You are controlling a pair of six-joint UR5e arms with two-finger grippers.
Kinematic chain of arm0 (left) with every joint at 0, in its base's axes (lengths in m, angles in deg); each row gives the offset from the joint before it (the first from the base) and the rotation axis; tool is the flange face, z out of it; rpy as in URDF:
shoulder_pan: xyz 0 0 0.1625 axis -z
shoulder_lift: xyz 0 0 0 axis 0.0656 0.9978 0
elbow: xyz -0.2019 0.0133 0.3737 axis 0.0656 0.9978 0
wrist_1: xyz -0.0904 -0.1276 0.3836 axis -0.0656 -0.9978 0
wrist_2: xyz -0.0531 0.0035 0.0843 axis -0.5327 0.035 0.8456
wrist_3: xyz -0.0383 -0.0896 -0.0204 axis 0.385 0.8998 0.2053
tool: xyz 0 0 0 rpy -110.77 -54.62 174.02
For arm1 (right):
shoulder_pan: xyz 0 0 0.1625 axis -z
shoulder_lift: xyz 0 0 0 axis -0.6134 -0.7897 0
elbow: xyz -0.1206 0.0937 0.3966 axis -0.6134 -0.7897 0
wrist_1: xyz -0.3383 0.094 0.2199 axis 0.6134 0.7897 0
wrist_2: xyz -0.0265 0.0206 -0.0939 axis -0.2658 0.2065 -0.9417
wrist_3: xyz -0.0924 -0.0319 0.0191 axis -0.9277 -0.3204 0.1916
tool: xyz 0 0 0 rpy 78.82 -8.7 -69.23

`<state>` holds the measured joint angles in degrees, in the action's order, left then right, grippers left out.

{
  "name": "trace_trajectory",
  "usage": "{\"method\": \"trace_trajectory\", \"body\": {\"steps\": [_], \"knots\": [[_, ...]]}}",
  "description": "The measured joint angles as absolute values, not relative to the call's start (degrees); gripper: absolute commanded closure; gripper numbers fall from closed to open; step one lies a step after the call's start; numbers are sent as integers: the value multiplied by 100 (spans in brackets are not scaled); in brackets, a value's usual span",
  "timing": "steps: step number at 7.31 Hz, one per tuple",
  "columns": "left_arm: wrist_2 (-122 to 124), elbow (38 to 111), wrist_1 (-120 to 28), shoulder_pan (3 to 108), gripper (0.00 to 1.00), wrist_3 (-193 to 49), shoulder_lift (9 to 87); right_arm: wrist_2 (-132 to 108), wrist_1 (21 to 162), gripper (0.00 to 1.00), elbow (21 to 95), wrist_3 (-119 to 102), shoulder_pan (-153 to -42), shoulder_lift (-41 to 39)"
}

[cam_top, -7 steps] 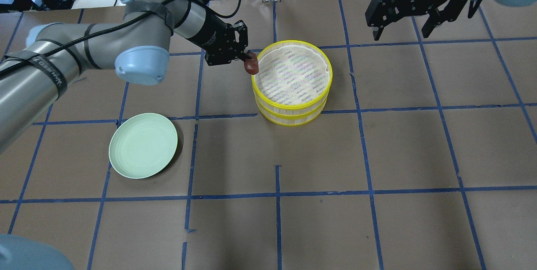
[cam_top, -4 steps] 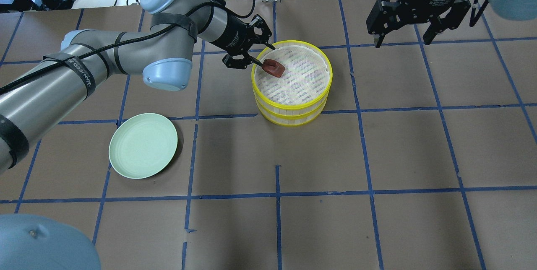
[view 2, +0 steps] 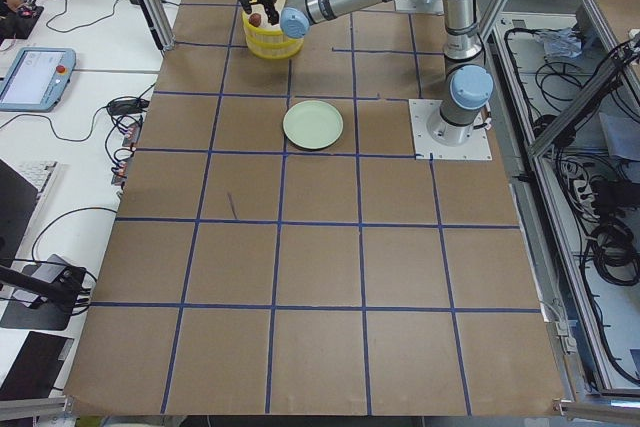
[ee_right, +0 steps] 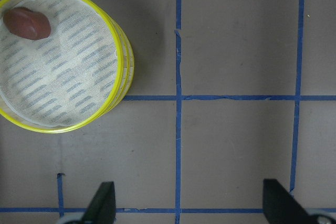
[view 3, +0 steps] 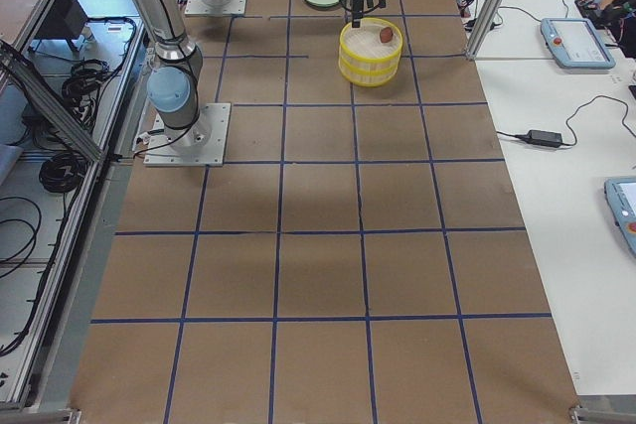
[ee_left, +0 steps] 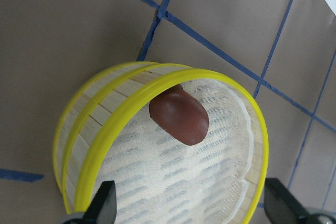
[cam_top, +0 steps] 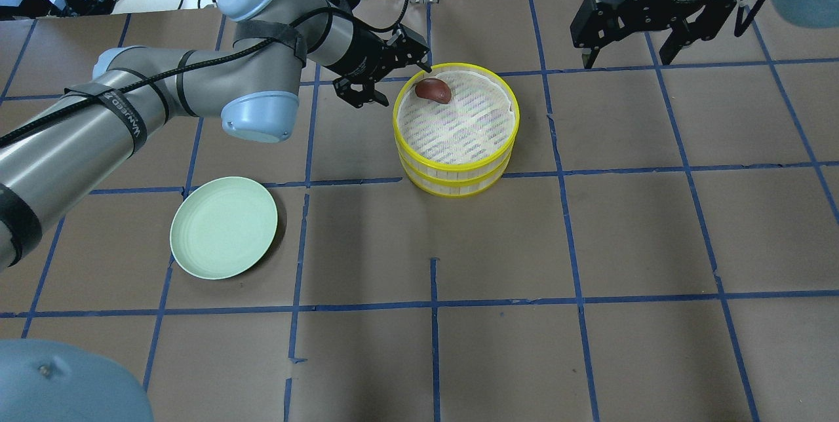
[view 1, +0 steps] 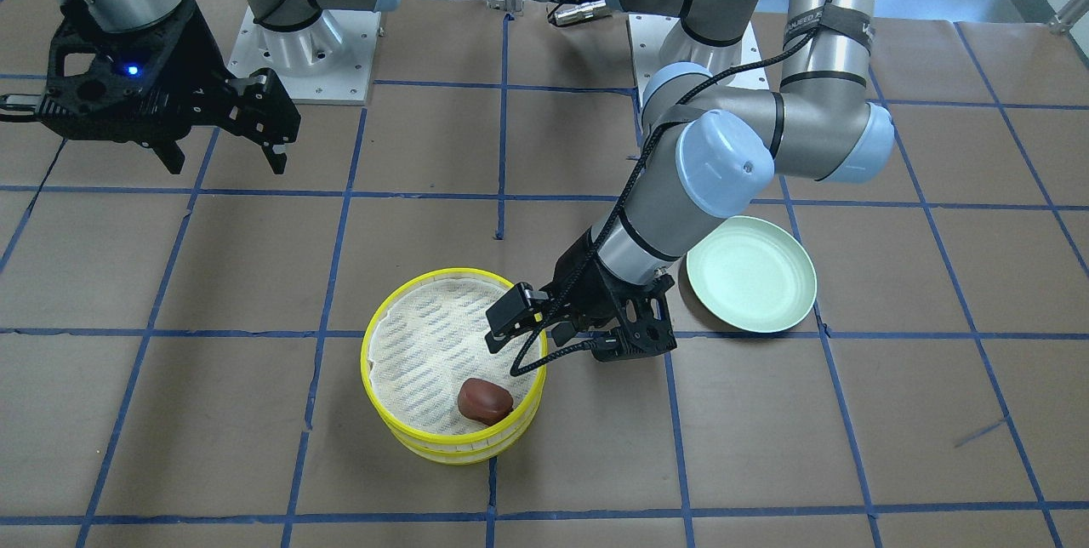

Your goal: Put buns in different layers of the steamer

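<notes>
We see the left gripper with its jaws spread wide and nothing between them, tilted over the far left edge of the steamer as the robot faces it. In its own wrist view only the two black fingertips show at the bottom of the picture, the rest being cut off. Just beyond them lies the dark reddish-brown rounded bun. It rests on the whitish woven mesh floor of the top tray, close to the rim on the left gripper's side and clear of both fingers. The steamer is two stacked round shallow trays with bright yellow rims. The upper tray covers the lower one completely, so we cannot tell what the lower layer holds. Well apart from it, to the robot's left and nearer its base, sits the pale green round plate; in the front-facing view the left arm hides a little of its edge. The right gripper hangs high over the far right of the brown paper-covered table with its blue tape grid, jaws wide apart and holding nothing. Its wrist is cut off by the top of the overhead view. In both side views the bun is only a small dark speck.
</notes>
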<state>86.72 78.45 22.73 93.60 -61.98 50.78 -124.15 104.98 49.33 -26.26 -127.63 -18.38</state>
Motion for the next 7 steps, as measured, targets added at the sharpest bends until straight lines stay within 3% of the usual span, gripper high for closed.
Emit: {"method": "trace_trajectory", "body": {"steps": [3, 7], "knots": [[9561, 7798, 1020, 8875, 0, -8407, 4568, -12324, 10477, 0, 4865, -2610, -12761, -1754], [10612, 7778, -689, 8542, 0, -8966, 3402, -12322, 10388, 0, 4862, -2611, -12752, -1753]]}}
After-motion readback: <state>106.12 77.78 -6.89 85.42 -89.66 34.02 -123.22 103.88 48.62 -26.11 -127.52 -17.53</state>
